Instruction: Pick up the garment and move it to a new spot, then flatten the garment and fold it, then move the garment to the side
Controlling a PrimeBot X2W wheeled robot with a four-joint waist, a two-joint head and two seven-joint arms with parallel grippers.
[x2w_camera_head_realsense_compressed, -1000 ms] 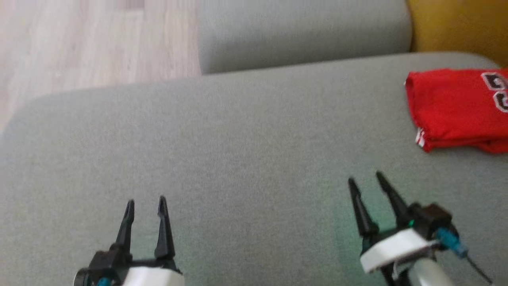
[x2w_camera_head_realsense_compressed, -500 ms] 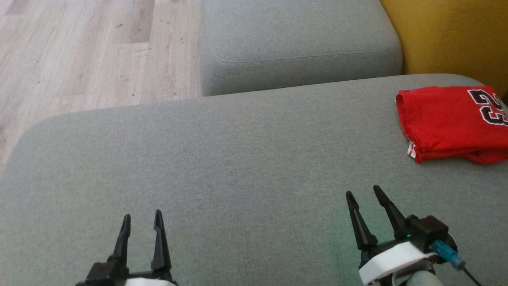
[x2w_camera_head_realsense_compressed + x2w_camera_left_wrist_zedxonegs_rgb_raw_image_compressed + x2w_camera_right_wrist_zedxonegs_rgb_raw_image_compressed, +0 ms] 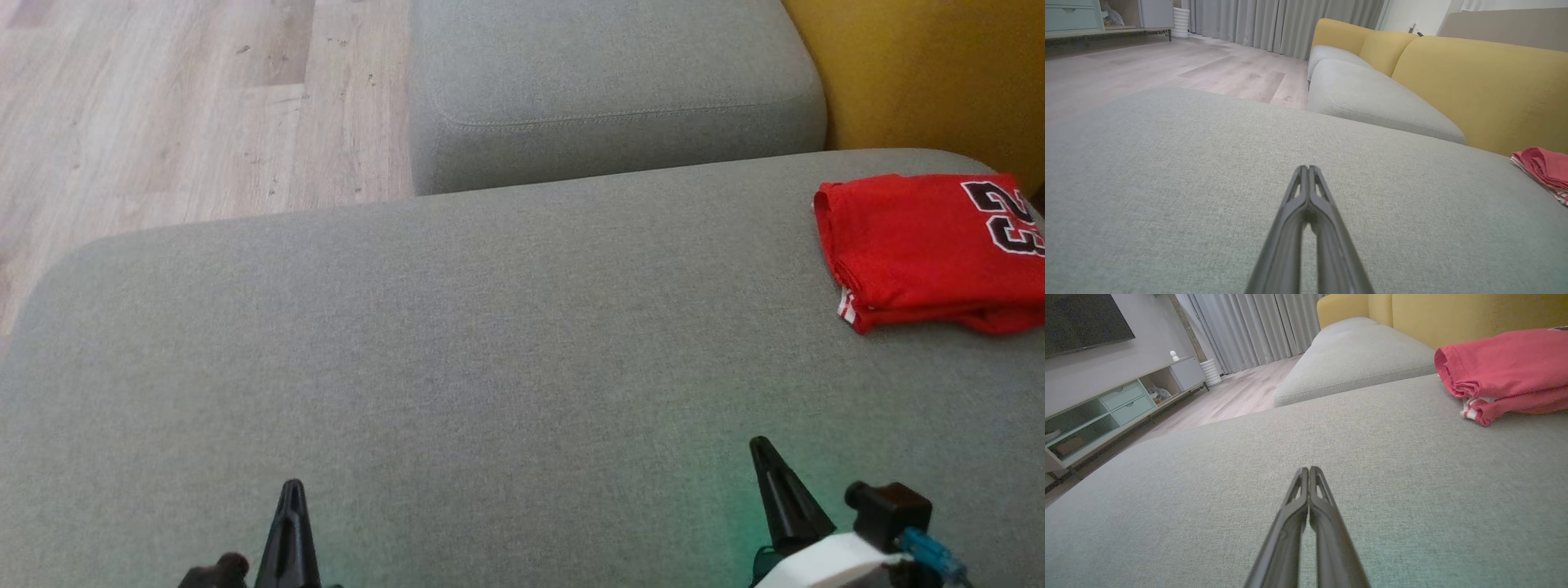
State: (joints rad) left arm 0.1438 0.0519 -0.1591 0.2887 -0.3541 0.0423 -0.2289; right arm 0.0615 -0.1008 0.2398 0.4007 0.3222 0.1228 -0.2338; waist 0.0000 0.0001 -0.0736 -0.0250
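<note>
1 red garment [image 3: 922,245], folded flat with a black number on top, lies on the near grey cushion [image 3: 490,343], ahead of both sets of jaws and off to their right. Its long side seems to run crosswise to the fingers, though its right end is cut off from sight. The right gripper [image 3: 763,449] is nearer to it, so any reach looks like that arm's job. The left gripper [image 3: 291,490] sits well apart from the garment. There are 2 grippers, both clenched tight on nothing. There are 2 grey cushions, the second cushion [image 3: 612,82] beyond the fingertips, and 1 yellow backrest [image 3: 922,73].
</note>
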